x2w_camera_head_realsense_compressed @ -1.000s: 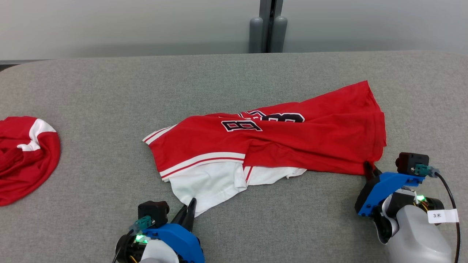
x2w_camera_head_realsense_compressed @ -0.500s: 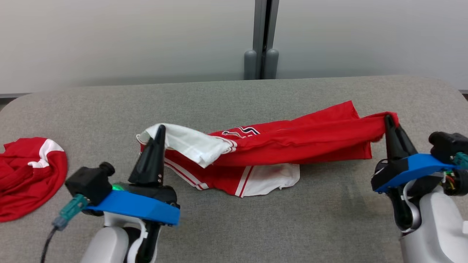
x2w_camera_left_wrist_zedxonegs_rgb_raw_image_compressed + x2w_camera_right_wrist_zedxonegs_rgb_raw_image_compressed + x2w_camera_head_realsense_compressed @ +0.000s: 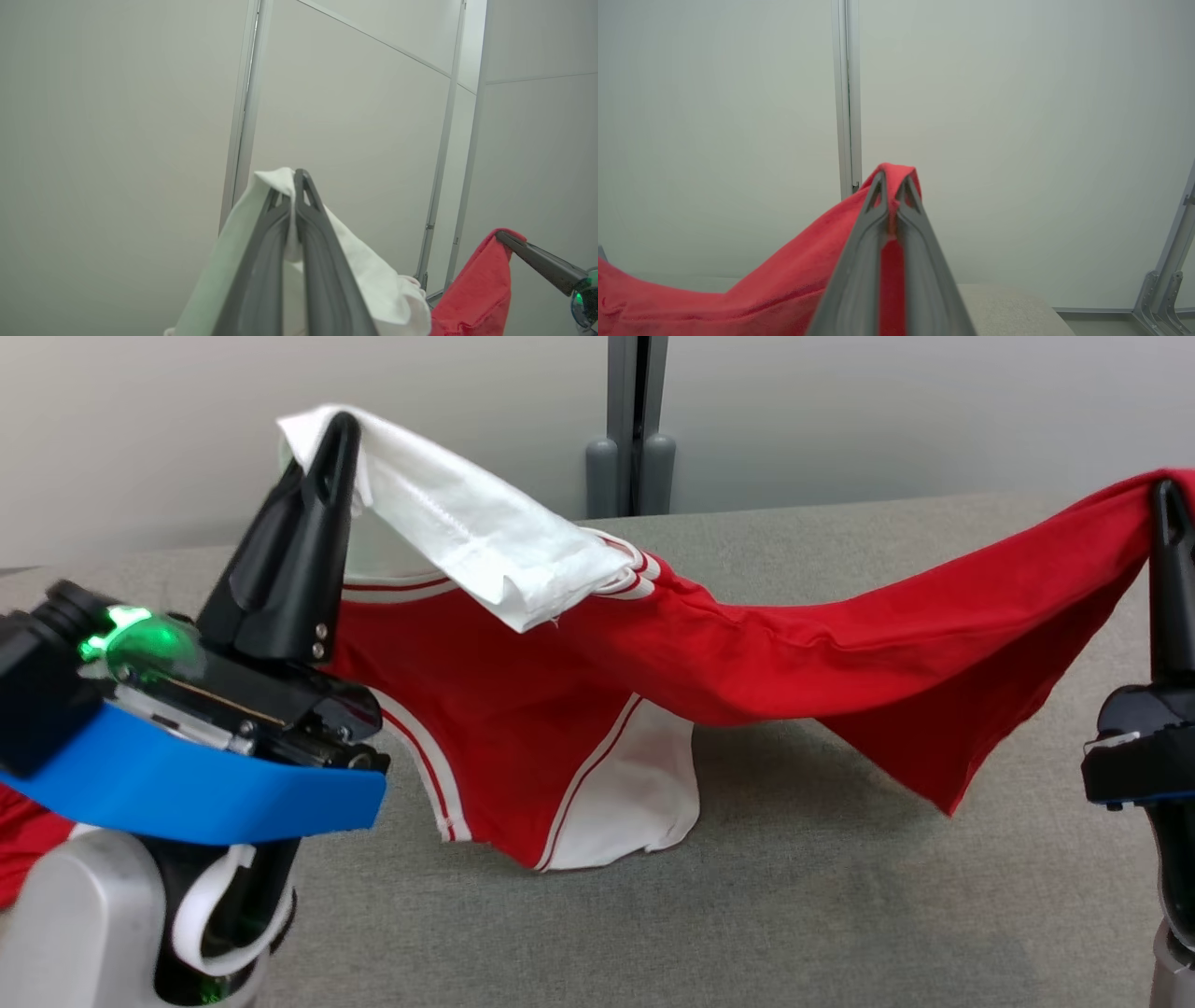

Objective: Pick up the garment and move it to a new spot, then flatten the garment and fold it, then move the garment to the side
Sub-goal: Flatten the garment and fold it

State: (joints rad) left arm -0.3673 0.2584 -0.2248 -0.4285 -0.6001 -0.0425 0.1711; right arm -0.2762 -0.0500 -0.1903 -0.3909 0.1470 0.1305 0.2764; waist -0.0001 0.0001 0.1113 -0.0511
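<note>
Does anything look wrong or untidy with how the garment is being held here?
Yes. The garment hangs twisted, not spread flat: the left hand pinches a white part that flops over the red body, the right hand pinches a red corner, and the middle sags toward the table.

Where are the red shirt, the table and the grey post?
red shirt point(image 3: 794, 653): head view, on its red middle stretch.
table point(image 3: 747, 915): head view, on its bare grey top.
grey post point(image 3: 624, 392): head view, on its upright shaft.
</note>
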